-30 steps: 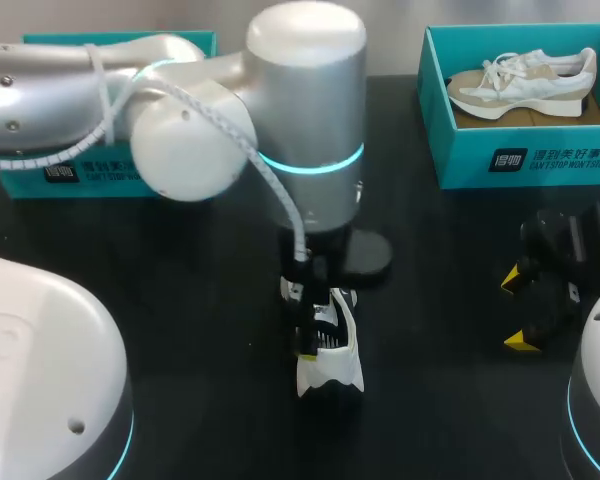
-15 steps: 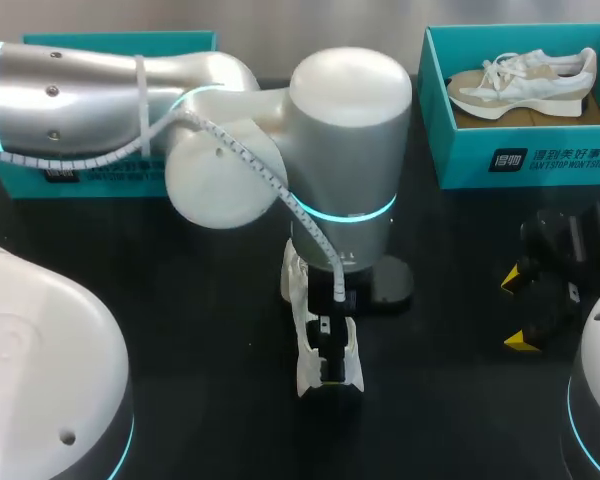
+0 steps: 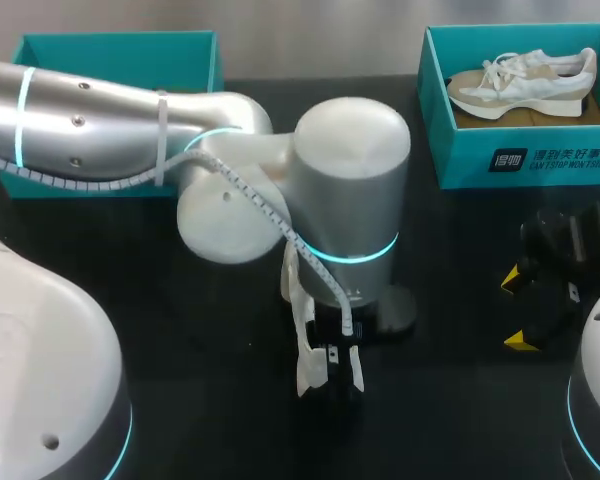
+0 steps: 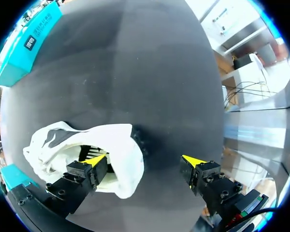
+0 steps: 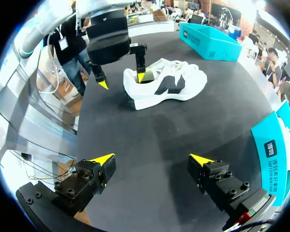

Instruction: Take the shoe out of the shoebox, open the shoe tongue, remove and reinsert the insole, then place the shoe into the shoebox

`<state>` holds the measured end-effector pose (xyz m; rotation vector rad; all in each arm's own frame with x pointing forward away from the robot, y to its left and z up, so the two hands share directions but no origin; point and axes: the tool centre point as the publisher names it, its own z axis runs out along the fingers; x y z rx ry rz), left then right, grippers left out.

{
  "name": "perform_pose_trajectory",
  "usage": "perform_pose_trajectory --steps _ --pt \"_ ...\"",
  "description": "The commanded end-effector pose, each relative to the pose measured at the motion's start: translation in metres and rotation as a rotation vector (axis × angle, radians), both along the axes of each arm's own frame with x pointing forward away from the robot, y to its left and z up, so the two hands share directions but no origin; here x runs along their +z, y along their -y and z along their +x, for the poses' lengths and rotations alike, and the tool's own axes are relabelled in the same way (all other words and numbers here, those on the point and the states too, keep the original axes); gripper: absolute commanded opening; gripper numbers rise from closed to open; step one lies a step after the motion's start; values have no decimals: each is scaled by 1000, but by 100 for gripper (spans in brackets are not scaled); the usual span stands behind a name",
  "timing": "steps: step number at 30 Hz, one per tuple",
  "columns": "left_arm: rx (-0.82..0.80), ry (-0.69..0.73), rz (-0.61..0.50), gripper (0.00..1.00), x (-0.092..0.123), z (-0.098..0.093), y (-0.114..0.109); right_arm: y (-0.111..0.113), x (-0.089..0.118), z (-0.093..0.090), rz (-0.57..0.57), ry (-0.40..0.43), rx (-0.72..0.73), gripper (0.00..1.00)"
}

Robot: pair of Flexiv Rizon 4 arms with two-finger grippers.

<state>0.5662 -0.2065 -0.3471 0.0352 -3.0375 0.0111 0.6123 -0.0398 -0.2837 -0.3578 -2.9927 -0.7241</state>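
A white shoe with black patches (image 3: 303,345) lies on the black table's middle, mostly hidden under my left arm (image 3: 340,190) in the head view. My left gripper (image 4: 144,160) stands open at the shoe's (image 4: 82,150) heel end: one yellow-tipped finger (image 4: 94,162) dips into the shoe's opening, the other is outside past the heel, clear of it. The right wrist view shows the shoe (image 5: 171,87) and the left gripper (image 5: 122,79) from across the table. My right gripper (image 5: 152,159) is open and empty, well apart from the shoe, at the table's right (image 3: 525,310).
A teal shoebox (image 3: 460,150) at the back right holds a second white and beige shoe (image 3: 525,82). Another teal box (image 3: 115,50) stands at the back left, partly behind my left arm. Bare black table lies between the grippers.
My left arm has moved down, carrying its gripper lower towards the shoe with only a small shift sideways. The shoe and the right arm have stayed in place.
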Motion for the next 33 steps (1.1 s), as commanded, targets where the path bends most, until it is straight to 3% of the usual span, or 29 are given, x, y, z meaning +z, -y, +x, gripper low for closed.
perform_pose_trajectory --steps 1,14,18,23,28,33 --pt "4 4 -11 100 -12 0 -2 -1 0 0 -3 0 -1 100" --pt "-6 23 -30 100 -31 2 0 -1 0 0 -3 0 -1 100" --pt "3 39 -18 88 -36 0 1 -1 0 0 -3 0 -1 100" --pt "10 41 -12 88 -40 1 1 -1 0 0 -3 0 -1 100" --pt "16 49 3 79 -43 0 2 -1 0 0 -3 0 -1 100" --pt "26 54 22 51 -47 1 4 -1 0 0 -3 0 -1 100"
